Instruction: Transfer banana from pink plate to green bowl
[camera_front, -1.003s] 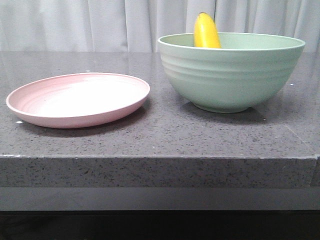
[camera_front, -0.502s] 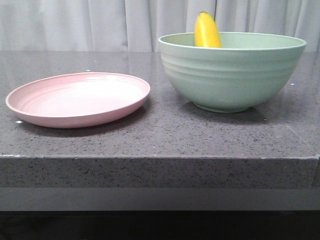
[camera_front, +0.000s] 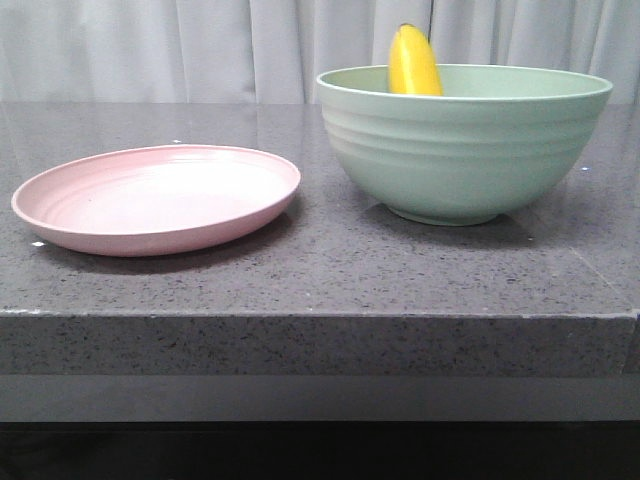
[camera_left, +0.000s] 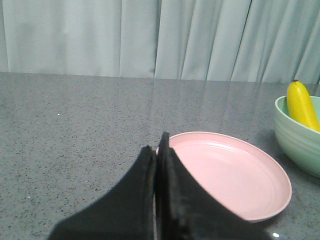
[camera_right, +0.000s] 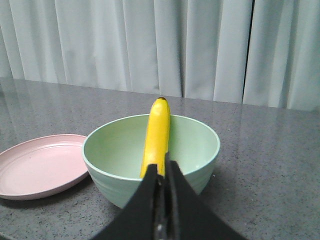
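The yellow banana (camera_front: 413, 62) stands tilted inside the mint-green bowl (camera_front: 460, 150), its tip leaning on the far rim and rising above it. The pink plate (camera_front: 150, 195) lies empty to the left of the bowl. Neither gripper shows in the front view. In the left wrist view my left gripper (camera_left: 156, 146) is shut and empty, above the counter near the plate (camera_left: 235, 175); the bowl (camera_left: 297, 140) and banana (camera_left: 301, 105) sit at the edge. In the right wrist view my right gripper (camera_right: 162, 167) is shut and empty, short of the bowl (camera_right: 110, 185), with the banana (camera_right: 156, 135) beyond it.
The plate and bowl rest on a dark grey speckled stone counter whose front edge (camera_front: 320, 315) runs across the front view. Pale curtains (camera_front: 200, 50) hang behind the counter. The plate also shows in the right wrist view (camera_right: 35, 167).
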